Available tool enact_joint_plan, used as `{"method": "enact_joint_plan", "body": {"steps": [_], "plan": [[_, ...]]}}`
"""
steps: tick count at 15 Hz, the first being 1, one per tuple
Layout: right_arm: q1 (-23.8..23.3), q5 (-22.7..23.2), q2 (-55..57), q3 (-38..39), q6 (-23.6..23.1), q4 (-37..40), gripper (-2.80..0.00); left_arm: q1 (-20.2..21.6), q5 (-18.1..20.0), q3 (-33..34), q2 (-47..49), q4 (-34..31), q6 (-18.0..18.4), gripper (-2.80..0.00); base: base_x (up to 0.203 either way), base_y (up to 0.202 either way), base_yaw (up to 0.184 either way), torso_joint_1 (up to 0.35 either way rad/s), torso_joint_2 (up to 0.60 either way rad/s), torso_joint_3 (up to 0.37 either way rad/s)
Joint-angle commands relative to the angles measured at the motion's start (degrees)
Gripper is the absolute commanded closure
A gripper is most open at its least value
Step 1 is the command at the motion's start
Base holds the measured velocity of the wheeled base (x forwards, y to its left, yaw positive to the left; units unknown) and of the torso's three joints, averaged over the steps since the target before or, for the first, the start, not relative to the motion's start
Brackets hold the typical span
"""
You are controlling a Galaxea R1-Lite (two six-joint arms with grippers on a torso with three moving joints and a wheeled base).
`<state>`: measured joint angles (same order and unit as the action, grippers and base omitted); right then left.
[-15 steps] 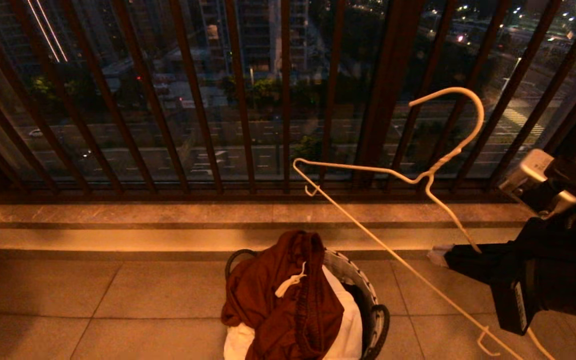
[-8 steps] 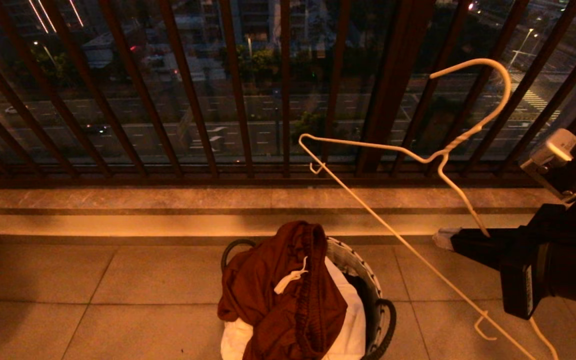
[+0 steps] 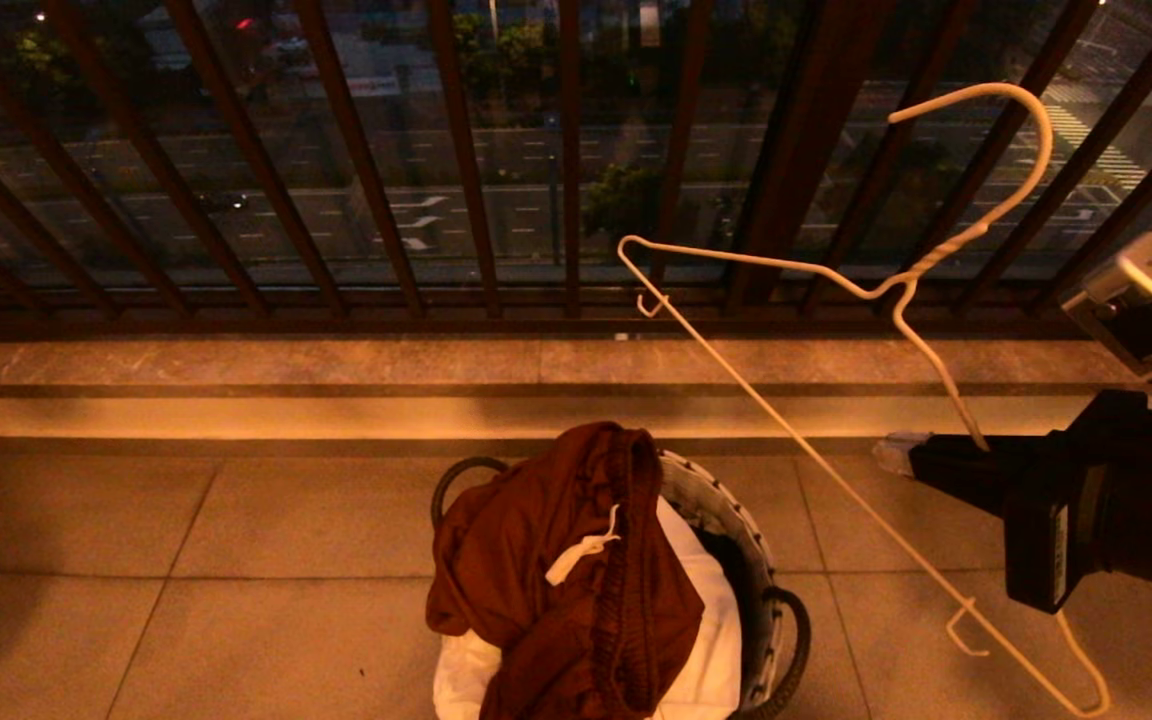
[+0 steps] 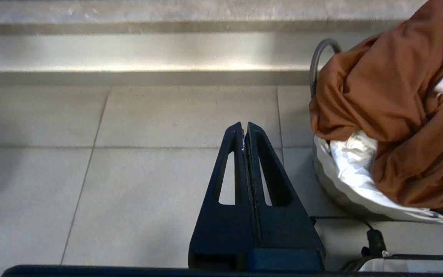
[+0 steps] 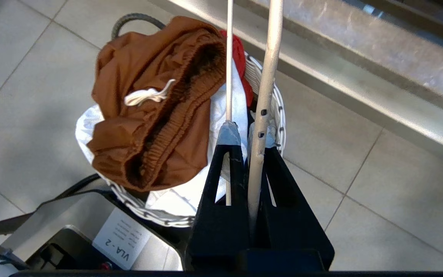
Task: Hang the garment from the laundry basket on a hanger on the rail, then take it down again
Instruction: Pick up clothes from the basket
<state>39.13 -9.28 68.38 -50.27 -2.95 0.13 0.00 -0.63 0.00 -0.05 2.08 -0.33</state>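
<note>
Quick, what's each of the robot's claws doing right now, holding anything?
Left gripper: closed, empty, over the floor tiles.
Right gripper: closed on the white wire hanger.

Rust-brown shorts with white drawstring noted; white cloth beneath. Basket rim white, dark-patterned. Hanger white. Railing dark brown. Floor tiled grey.

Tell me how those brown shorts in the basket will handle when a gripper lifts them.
The shorts lie crumpled and draped over the basket rim, so they will likely hang limp and unfold. The thick gathered waistband probably offers the firmest hold. The loose drawstring may dangle and snag.
</note>
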Motion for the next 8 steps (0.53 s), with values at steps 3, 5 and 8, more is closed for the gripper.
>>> {"method": "enact_joint_plan", "body": {"steps": [3, 5, 8], "plan": [[0.0, 0.0, -0.9, -0.1, -0.1, 0.0, 0.00, 0.0, -0.1, 0.5, 0.0, 0.0, 0.0, 0.00, 0.000, 0.000, 0.000, 0.008, 0.00, -0.196], [0.0, 0.0, -1.1, -0.1, 0.0, 0.0, 0.00, 0.0, 0.0, 0.5, 0.0, 0.0, 0.0, 0.00, 0.000, 0.000, 0.000, 0.005, 0.00, -0.199], [0.0, 0.0, -1.8, -0.2, 0.0, -0.1, 0.00, 0.0, 0.0, 0.5, 0.0, 0.0, -0.1, 0.00, 0.000, 0.000, 0.000, 0.001, 0.00, -0.191]]}}
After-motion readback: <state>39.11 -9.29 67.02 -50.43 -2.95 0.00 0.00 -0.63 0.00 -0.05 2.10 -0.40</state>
